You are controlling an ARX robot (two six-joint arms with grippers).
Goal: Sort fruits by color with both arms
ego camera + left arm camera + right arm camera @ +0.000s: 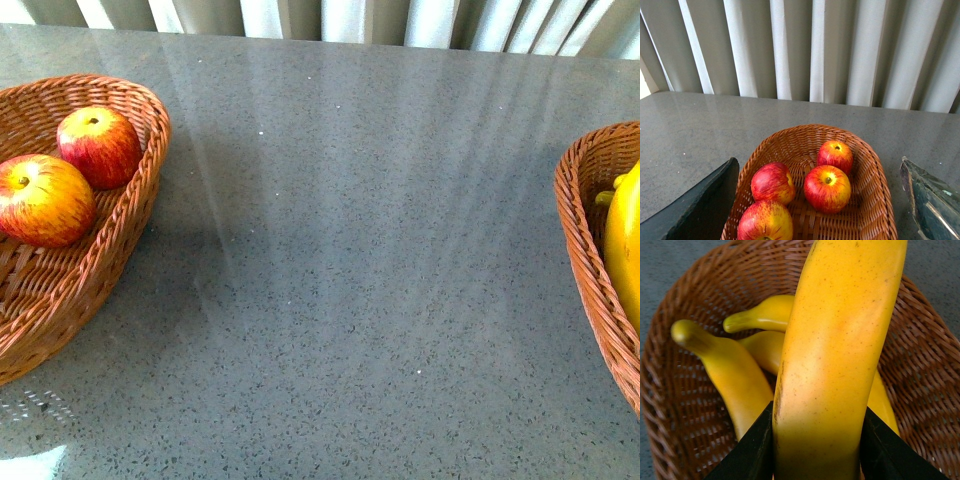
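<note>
A grey speckled stone tabletop [350,280] fills the front view, with pale vertical blinds [330,18] along its far edge.

In the right wrist view, closest to the lens, the right gripper [817,447] has its two black fingers [747,452] pressed against either side of a large bright-yellow banana [837,350], clamping it. The held banana hangs over a brown woven wicker basket [935,370] in which further yellow bananas [730,370] lie side by side, their stem ends pointing toward the basket wall. In the front view this same basket [590,250] sits at the right edge of the table, a strip of yellow fruit [625,240] showing inside.

In the left wrist view the left gripper [820,205] has its dark fingers [700,210] spread wide apart with nothing between them, above a second brown wicker basket [875,175]. Four round red apples streaked with yellow [827,187] rest in it, two nearer and two farther, close together. The front view shows this basket [120,230] at the left edge with two of the apples [100,145] touching. Between the baskets the tabletop is well apart from both.
</note>
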